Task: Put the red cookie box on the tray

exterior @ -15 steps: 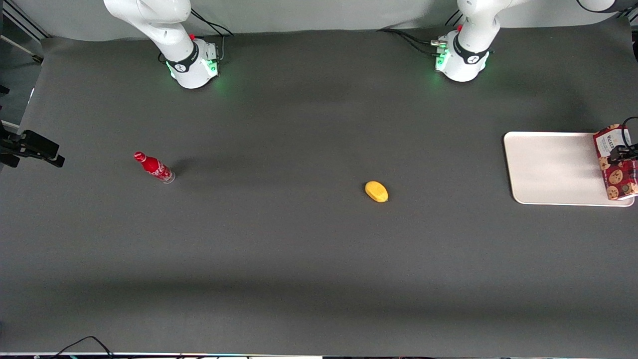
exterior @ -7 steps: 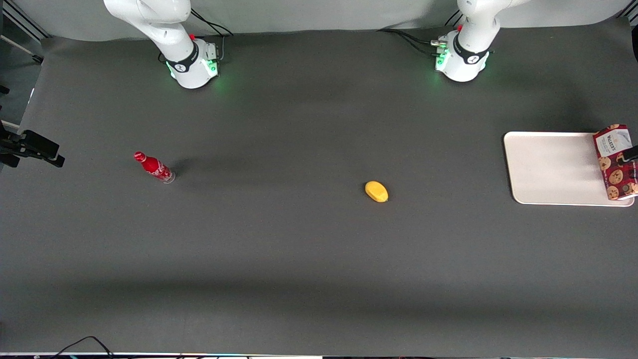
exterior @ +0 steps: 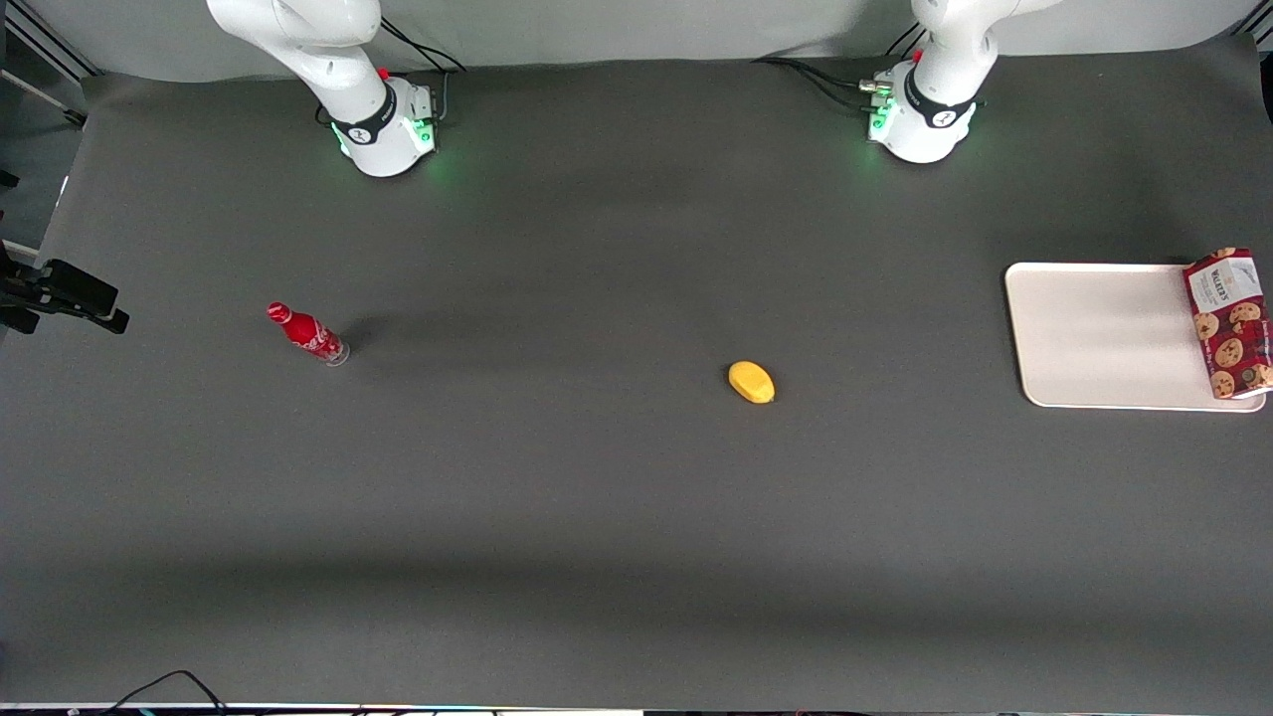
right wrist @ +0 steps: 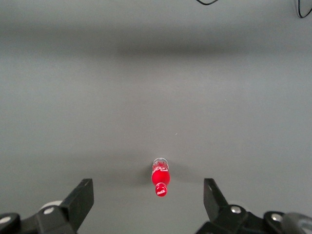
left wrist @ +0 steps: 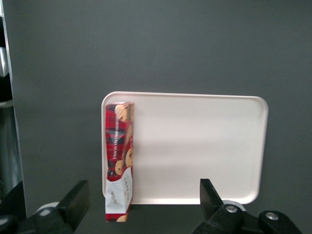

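The red cookie box (exterior: 1229, 323) lies flat on the off-white tray (exterior: 1104, 333), along the tray's edge toward the working arm's end of the table. Its white label end pokes a little over the tray's rim, on the side farther from the front camera. In the left wrist view the box (left wrist: 119, 156) rests on the tray (left wrist: 195, 146) well below my gripper (left wrist: 144, 204). The gripper is open and empty, its fingers spread wide and apart from the box. It is out of the front view.
A small red bottle (exterior: 306, 333) stands toward the parked arm's end of the table. A yellow oval object (exterior: 751, 382) lies mid-table. The table's edge (left wrist: 7, 122) runs close beside the tray.
One second ago my gripper was at the box on the tray. It has let go and risen out of the front view, leaving the box lying where it was.
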`<act>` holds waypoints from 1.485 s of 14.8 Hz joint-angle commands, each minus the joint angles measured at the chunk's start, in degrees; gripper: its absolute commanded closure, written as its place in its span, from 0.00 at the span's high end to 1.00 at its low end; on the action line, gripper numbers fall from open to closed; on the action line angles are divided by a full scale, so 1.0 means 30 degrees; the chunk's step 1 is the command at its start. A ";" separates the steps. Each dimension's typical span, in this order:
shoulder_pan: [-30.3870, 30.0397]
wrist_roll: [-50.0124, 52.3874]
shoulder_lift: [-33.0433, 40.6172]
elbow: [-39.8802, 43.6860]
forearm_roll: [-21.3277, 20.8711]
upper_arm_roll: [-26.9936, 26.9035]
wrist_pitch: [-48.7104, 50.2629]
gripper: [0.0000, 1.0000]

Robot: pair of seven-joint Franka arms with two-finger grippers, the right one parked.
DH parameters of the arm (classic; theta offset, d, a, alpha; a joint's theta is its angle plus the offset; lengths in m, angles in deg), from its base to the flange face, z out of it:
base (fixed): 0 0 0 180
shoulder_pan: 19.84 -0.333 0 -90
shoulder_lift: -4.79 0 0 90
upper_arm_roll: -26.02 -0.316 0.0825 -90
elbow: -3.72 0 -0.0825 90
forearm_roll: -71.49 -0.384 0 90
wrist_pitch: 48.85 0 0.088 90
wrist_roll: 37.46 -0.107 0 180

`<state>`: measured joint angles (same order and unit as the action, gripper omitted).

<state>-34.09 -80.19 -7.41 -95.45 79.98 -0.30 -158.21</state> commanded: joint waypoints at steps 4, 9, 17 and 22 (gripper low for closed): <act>0.1880 0.5006 0.3008 0.1565 -0.1305 0.2848 0.3725 1.00; 0.2934 1.1392 0.4328 0.1565 -0.2505 0.6833 0.4958 1.00; 0.3522 1.6440 0.5180 0.0600 -0.4148 1.2169 0.5428 1.00; 0.3464 1.6264 0.5472 0.0656 -0.3797 1.2055 0.5046 1.00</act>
<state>-23.69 -31.62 6.50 -92.16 68.51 36.68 -142.04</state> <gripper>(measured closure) 0.000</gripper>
